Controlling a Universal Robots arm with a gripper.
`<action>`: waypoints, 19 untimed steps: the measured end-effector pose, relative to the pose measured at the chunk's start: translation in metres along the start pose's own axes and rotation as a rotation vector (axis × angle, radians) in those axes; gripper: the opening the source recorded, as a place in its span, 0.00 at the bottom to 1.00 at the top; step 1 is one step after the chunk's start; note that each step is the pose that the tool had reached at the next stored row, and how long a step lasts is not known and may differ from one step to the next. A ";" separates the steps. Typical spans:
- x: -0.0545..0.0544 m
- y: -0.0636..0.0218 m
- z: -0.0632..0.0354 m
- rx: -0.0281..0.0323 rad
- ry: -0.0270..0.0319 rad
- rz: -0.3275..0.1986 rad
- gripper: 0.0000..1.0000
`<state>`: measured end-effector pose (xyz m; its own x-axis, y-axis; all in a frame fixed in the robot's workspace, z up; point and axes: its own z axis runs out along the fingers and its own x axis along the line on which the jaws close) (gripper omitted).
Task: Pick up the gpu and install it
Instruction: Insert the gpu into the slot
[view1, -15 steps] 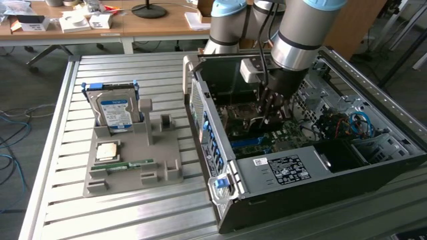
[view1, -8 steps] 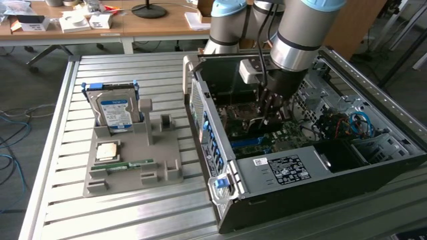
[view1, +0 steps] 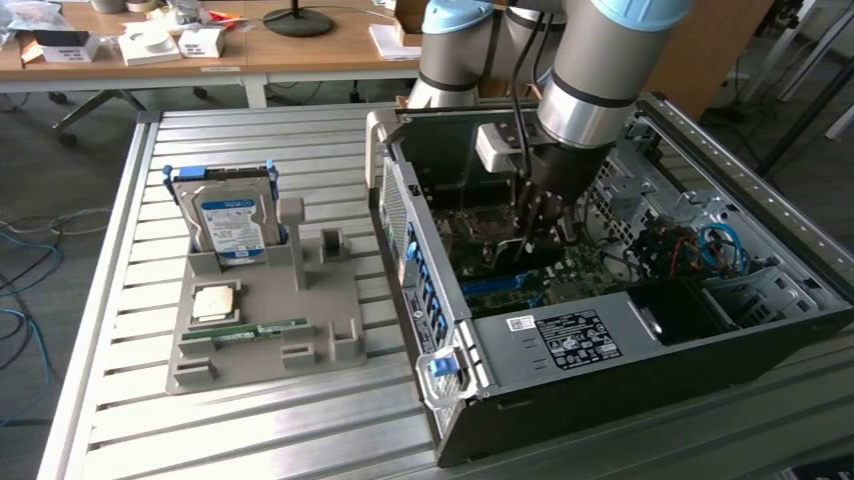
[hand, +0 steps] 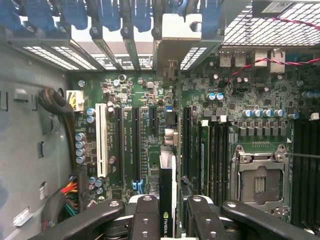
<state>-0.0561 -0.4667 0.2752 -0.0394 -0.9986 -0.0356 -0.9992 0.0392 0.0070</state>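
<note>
Right of centre in the exterior view, the arm (view1: 587, 90) reaches down into the open case (view1: 534, 400), which lies on its side on the slatted desk (view1: 267, 420). The gripper (view1: 541, 235) sits low over the motherboard (hand: 135, 90), among the expansion slots.

From the wrist view, the gripper (hand: 172, 212) is closed part-way, its two fingers (hand: 145, 212) clamped on the faces of the gpu (hand: 167, 177). The card stands edge-on between them and runs parallel to the long black slots (hand: 136, 145). A silver bracket (hand: 177, 32) lies in line with the card at the case's rear openings, under a row of blue latches (hand: 110, 12). It looks like the card's own end plate, though I cannot be sure.

Toward the exterior view's left, well apart from the case, the grey holder (view1: 287, 300) keeps the hard drive (view1: 230, 225) upright and the memory stick (view1: 247, 330) standing on its long edge.

Picking up looks done, and the step in hand appears to be the install: the card is inside the case and lined up over the slot area. Whether its edge connector has entered a slot is hidden beneath the card itself.

Seating it would, in my judgement, call for the card's lower edge to sit squarely over one slot and for the bracket to meet its rear opening. It would also need a straight push toward the board with no tilt. The neighbouring slots lie close together, so a small sideways error could land the card between them or strain the board.
</note>
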 end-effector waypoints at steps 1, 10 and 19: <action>0.000 0.0000 0.0010 0.0000 0.0001 0.000 0.26; 0.000 0.0023 0.0024 0.0000 0.0000 0.000 0.26; 0.000 0.0048 0.0034 0.0000 0.0000 0.000 0.26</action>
<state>-0.0609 -0.4664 0.2718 -0.0395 -0.9986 -0.0356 -0.9992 0.0392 0.0070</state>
